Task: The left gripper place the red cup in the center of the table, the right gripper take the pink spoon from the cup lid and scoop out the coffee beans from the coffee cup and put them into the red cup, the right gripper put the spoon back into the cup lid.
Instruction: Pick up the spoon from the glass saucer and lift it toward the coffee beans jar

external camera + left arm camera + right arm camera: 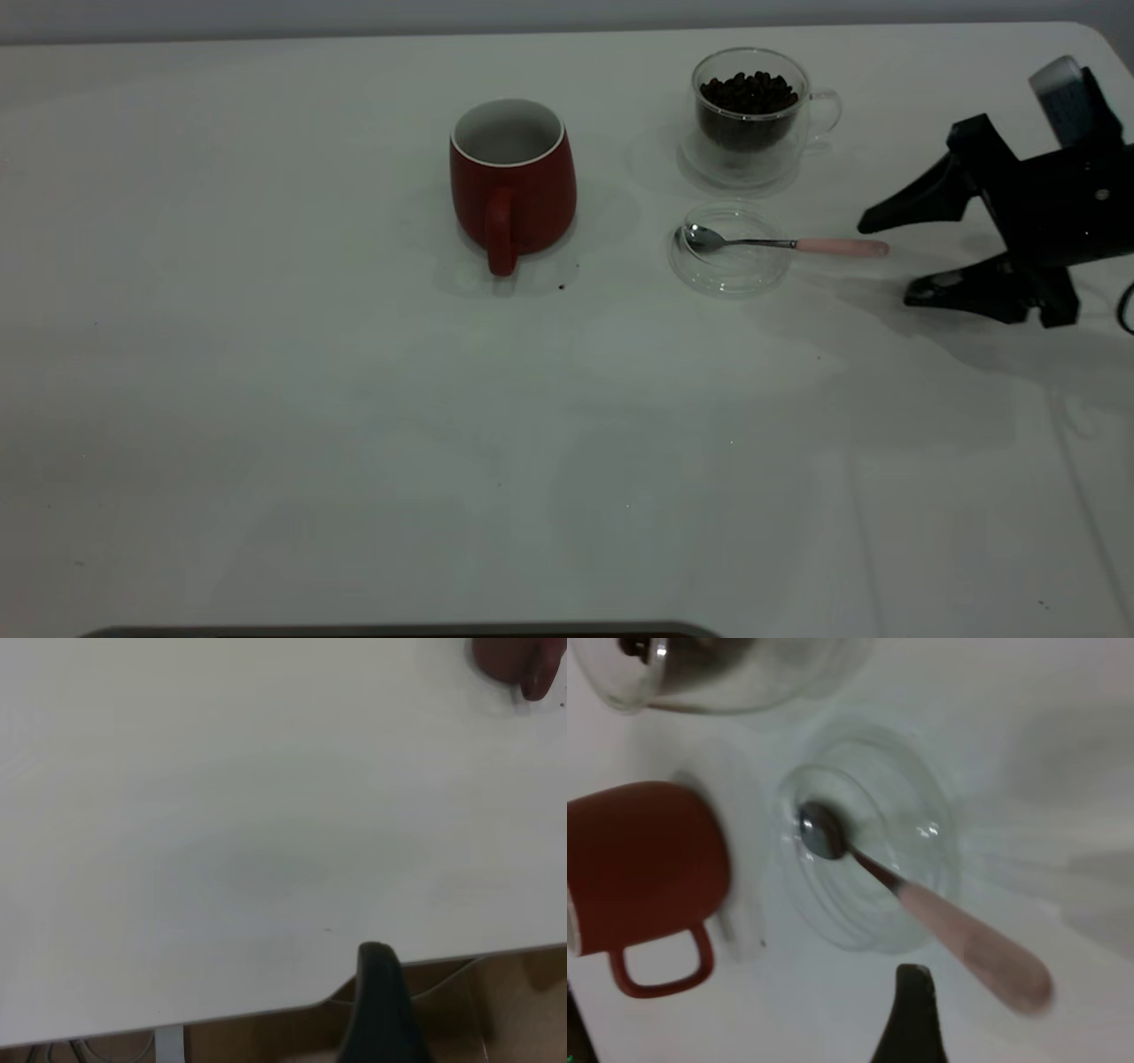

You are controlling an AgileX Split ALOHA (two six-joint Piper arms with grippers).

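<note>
The red cup (512, 182) stands upright near the middle of the table (354, 425), handle toward the front, and looks empty. To its right the clear coffee cup (751, 115) holds the coffee beans (747, 92). In front of that cup lies the cup lid (729, 250). The pink spoon (780, 243) rests with its bowl in the lid, and its handle points at my right gripper (895, 257). That gripper is open and empty, just off the handle's end. The left gripper (443, 1023) hangs beyond the table's edge, one finger (381, 992) showing, nothing held.
A dark speck lies beside the red cup's base. The table's rounded corner (328, 999) is close to the left gripper, with brown floor and a cable past it. The wide front half of the table holds no objects.
</note>
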